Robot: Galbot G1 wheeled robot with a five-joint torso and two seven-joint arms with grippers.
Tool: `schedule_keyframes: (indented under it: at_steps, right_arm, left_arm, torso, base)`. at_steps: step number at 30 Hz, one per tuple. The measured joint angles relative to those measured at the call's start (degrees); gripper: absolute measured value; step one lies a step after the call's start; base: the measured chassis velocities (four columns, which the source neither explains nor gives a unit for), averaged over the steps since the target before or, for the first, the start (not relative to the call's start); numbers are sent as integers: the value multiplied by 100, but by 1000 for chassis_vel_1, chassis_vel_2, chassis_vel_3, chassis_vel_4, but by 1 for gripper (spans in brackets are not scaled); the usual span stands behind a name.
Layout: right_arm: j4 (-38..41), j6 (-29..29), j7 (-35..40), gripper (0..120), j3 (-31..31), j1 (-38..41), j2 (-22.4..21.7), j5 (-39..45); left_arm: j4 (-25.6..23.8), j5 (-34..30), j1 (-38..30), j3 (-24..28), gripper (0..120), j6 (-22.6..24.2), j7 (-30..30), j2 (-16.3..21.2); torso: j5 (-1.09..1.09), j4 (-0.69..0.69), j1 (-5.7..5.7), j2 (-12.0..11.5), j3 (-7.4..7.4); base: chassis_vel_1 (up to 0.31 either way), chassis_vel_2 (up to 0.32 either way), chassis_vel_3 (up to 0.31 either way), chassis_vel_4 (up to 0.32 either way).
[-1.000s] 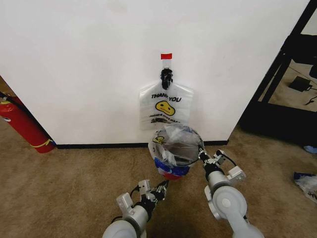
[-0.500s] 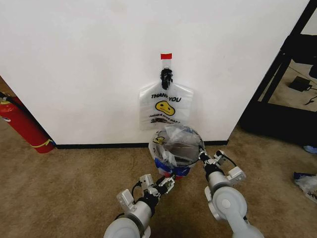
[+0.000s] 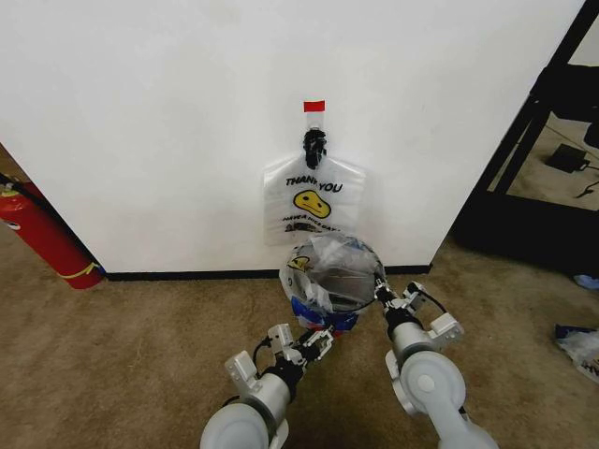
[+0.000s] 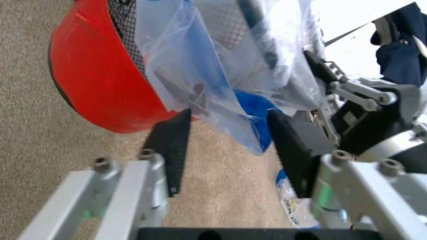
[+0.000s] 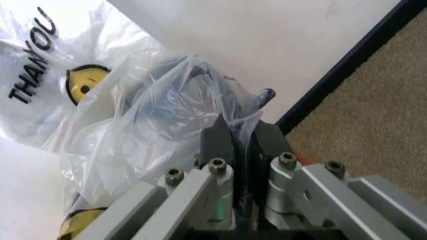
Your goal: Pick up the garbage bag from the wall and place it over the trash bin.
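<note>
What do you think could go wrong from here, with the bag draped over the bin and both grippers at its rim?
1. The right gripper is shut on the thin translucent smiley-print garbage bag; pulling could tear it.
2. The small black wire-mesh trash bin with a red base looks light; tugging might tip it.
3. The left gripper, fingers open around a hanging blue-patched fold, may close on loose plastic and drag the bag off.

The trash bin (image 3: 329, 292) stands on the floor (image 3: 140, 346) just ahead of both pincers; the garbage bag (image 3: 323, 271) lies over it; the left pincer (image 3: 314, 344) sits at its near-left side, the right pincer (image 3: 382, 292) at its right rim; beyond, a flat bag (image 3: 315, 199) hangs on the wall (image 3: 168, 122).
</note>
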Motion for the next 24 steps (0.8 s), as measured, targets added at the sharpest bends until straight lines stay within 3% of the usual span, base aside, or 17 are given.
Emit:
schedule_keyframes:
  at_steps: [4,6,12,24]
  right_arm:
    - [-31,0,-2,1,3,4,8,-8]
    - [-43,0,-5,1,2,8,17,-16]
    - [-105,1,-32,1,-28,41,103,-73]
    - [-20,8,-56,1,-30,-40,183,-101]
  left_arm:
    - [108,47,-21,13,26,-2,29,-53]
    - [131,87,-24,19,23,-9,38,-58]
    - [221,217,-37,25,0,-88,61,-110]
    - [170,308,119,3,0,-197,89,-74]
  torso:
    - [0,0,0,0,0]
    - [0,0,0,0,0]
    - [0,0,0,0,0]
    - [0,0,0,0,0]
  base:
    - [0,0,0,0]
    - [0,0,0,0]
    - [0,0,0,0]
    - [0,0,0,0]
